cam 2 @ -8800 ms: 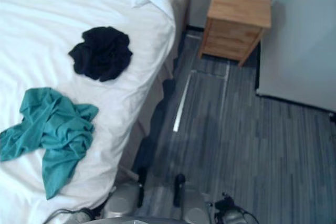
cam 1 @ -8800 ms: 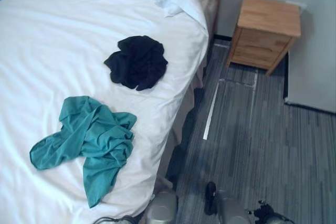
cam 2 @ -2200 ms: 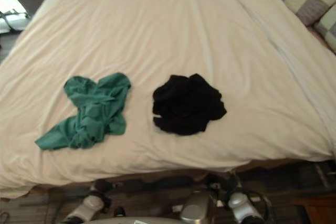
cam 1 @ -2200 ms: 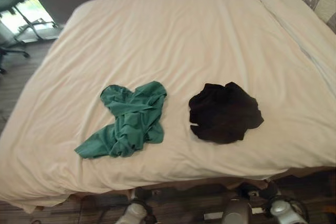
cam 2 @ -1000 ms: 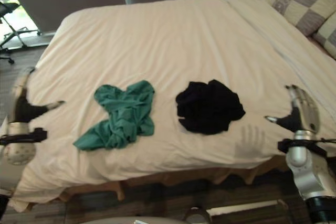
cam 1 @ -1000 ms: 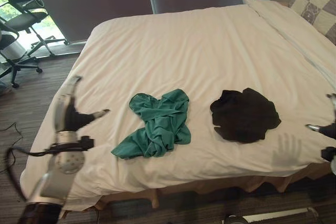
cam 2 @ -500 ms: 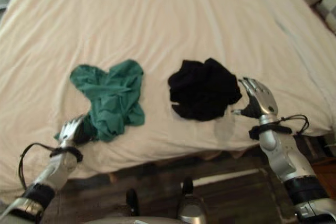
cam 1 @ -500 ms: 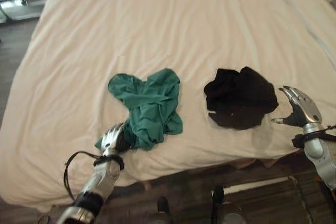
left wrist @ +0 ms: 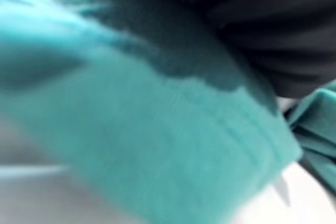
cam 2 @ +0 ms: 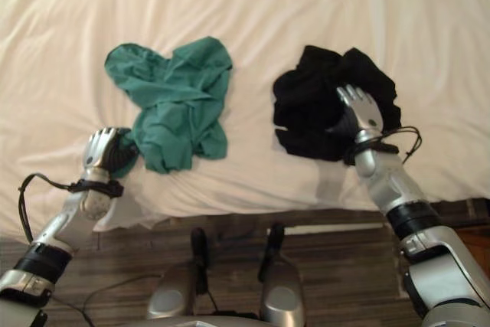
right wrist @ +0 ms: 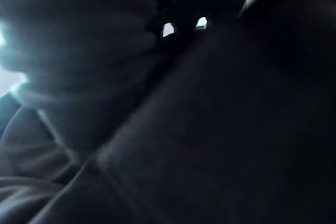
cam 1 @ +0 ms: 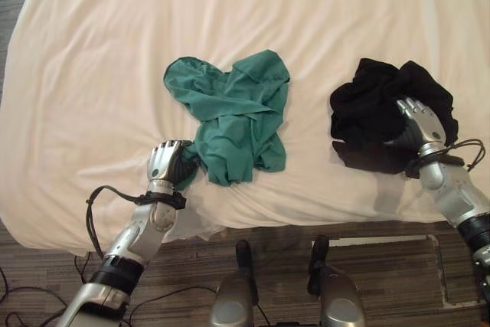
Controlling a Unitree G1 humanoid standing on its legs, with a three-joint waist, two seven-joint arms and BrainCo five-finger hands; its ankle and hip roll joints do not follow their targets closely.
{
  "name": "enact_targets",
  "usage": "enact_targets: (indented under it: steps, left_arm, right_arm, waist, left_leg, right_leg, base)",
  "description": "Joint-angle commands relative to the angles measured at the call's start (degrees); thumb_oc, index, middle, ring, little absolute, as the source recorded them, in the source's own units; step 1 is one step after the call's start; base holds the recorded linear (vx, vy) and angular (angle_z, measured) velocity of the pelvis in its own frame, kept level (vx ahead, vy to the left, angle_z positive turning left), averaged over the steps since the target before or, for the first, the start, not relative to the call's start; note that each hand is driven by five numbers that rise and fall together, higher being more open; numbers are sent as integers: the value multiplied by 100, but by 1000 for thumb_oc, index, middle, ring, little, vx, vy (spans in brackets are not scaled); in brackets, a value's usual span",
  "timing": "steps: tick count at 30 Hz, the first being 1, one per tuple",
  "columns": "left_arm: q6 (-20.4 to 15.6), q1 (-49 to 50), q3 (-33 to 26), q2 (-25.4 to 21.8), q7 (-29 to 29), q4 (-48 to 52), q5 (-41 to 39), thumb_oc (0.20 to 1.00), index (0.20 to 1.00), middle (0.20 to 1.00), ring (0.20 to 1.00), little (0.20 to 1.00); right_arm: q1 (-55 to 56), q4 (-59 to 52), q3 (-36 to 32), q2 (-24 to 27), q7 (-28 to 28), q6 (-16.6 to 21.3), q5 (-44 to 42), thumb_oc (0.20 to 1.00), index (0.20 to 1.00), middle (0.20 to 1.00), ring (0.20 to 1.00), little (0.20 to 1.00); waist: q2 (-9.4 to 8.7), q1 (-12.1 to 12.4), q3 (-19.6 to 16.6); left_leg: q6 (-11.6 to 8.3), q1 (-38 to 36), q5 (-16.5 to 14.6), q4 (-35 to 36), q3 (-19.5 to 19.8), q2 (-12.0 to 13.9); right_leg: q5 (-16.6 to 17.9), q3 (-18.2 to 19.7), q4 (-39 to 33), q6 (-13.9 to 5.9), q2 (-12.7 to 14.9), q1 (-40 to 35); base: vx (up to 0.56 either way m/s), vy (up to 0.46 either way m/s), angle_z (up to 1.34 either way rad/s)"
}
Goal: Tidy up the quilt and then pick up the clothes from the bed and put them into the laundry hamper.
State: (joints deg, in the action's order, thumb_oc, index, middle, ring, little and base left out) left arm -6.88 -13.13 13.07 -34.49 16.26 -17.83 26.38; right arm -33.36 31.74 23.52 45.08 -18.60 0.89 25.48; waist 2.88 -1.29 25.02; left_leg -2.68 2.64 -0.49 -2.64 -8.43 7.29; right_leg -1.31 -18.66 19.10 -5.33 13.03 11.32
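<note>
A crumpled teal garment (cam 1: 233, 112) lies on the cream quilt (cam 1: 99, 51), left of the middle. My left hand (cam 1: 164, 162) sits at its near-left end, fingers curled round a fold of the teal cloth (left wrist: 157, 145), which shows right against the hand in the left wrist view. A bunched black garment (cam 1: 367, 112) lies to the right. My right hand (cam 1: 417, 122) rests on top of its right half, and black cloth (right wrist: 210, 129) presses close in the right wrist view.
The quilt is spread smooth over the bed and hangs over the near edge (cam 1: 253, 216). A strip of grey-brown wooden floor (cam 1: 398, 281) runs below that edge.
The view has tilted down toward the near edge. My right hand has gone from beside the black garment onto it. My left hand stays at the teal garment's end, its fingers now curled.
</note>
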Motion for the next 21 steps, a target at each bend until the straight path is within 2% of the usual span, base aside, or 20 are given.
enact_targets:
  steps: [1, 4, 5, 8, 9, 11, 12, 15, 17, 19, 21]
  left_arm:
    - [-486, 1012, -181, -133, -122, 770, -967, 200, 200, 200, 200, 200]
    - [-635, 1258, -445, -152, -196, 1202, -1347, 200, 200, 200, 200, 200]
    - [-761, 1538, -713, -143, -161, 1515, -1699, 200, 200, 200, 200, 200]
    - [-816, 1781, -1041, -46, -231, 1662, -2136, 200, 200, 200, 200, 200]
    - [-846, 1963, -1458, 159, -308, 1643, -2606, 200, 200, 200, 200, 200]
    - [-839, 2177, -1865, 247, -377, 1604, -2848, 200, 200, 200, 200, 200]
    - [-834, 2190, -1870, 242, -384, 1617, -2853, 200, 200, 200, 200, 200]
    - [-730, 2610, -2544, 385, -485, 1489, -2984, 200, 200, 200, 200, 200]
    - [-705, 2723, -2695, 413, -501, 1504, -2953, 200, 200, 200, 200, 200]
    - [-693, 2818, -2950, 551, -477, 1465, -3059, 200, 200, 200, 200, 200]
    - [-736, 2961, -3259, 845, -458, 1410, -3535, 200, 200, 200, 200, 200]
  right_arm:
    - [-222, 943, 277, -471, 238, -32, -660, 200, 200, 200, 200, 200]
    - [-149, 1490, 316, -663, 410, -91, -767, 200, 200, 200, 200, 200]
    - [57, 1879, 215, -905, 563, -102, -1008, 200, 200, 200, 200, 200]
    - [407, 1920, 9, -1065, 677, -97, -1269, 200, 200, 200, 200, 200]
    - [975, 1616, -375, -1233, 770, -30, -1735, 200, 200, 200, 200, 200]
    - [1525, 1151, -697, -1406, 888, 39, -2064, 200, 200, 200, 200, 200]
    - [1544, 1129, -703, -1407, 891, 30, -2063, 200, 200, 200, 200, 200]
    - [2466, 258, -1090, -1721, 1242, 254, -2364, 200, 200, 200, 200, 200]
    - [2666, 57, -1198, -1777, 1326, 294, -2452, 200, 200, 200, 200, 200]
    - [2956, -276, -1365, -1877, 1446, 373, -2742, 200, 200, 200, 200, 200]
    - [3199, -848, -1472, -2066, 1689, 490, -3371, 200, 200, 200, 200, 200]
  waist:
    - [-131, 440, -289]
    - [-50, 522, -310]
    - [10, 574, -347]
    - [52, 593, -428]
    - [76, 589, -505]
    - [59, 572, -631]
    - [53, 570, -643]
    - [-33, 558, -887]
    - [-65, 550, -965]
    - [-112, 551, -1077]
    - [-156, 588, -1246]
  left_leg:
    - [-787, 407, 392, 282, 174, 615]
    - [-796, 357, 415, 336, 210, 593]
    - [-799, 292, 433, 392, 225, 574]
    - [-793, 254, 470, 447, 243, 564]
    - [-794, 152, 430, 494, 242, 558]
    - [-787, 75, 408, 515, 247, 556]
    - [-781, 98, 433, 514, 253, 549]
    - [-778, -104, 331, 511, 271, 585]
    - [-769, -122, 340, 514, 277, 583]
    - [-769, -210, 299, 514, 275, 606]
    - [-756, -365, 227, 512, 277, 612]
  right_leg:
    - [96, 55, -1014, -473, 545, 28]
    - [74, 6, -1039, -460, 536, -36]
    - [59, -41, -1057, -454, 525, -115]
    - [91, -98, -1130, -443, 513, -207]
    - [43, -139, -1197, -442, 468, -337]
    - [46, -175, -1317, -437, 406, -474]
    - [81, -180, -1340, -432, 408, -466]
    - [33, -213, -1527, -429, 306, -761]
    - [75, -224, -1602, -427, 296, -812]
    - [86, -236, -1682, -433, 282, -916]
    - [84, -235, -1767, -433, 241, -1053]
  base:
    - [30, -40, 3]
    - [4, -19, 30]
    - [8, -22, 29]
    - [15, -11, 28]
    - [33, -16, 28]
    - [38, -22, -11]
    - [0, 0, 0]
    - [81, -43, 9]
    - [0, 0, 0]
    - [46, -7, -3]
    - [97, 2, -6]
